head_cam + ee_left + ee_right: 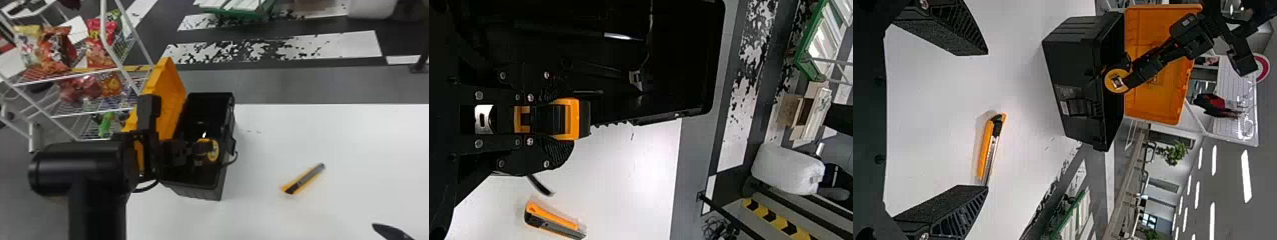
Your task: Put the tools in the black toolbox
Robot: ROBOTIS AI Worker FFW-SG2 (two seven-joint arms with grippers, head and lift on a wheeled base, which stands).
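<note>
From here I see the left arm (95,166) bent sideways over the black toolbox (198,191). Its gripper (202,149) is squeezing a yellow and black tape measure (213,150) just above the box. The right gripper (390,231) is over the white table (351,137), fingers wide apart, holding nothing. A yellow cutter (303,179) lies on the table, near the box.
</note>
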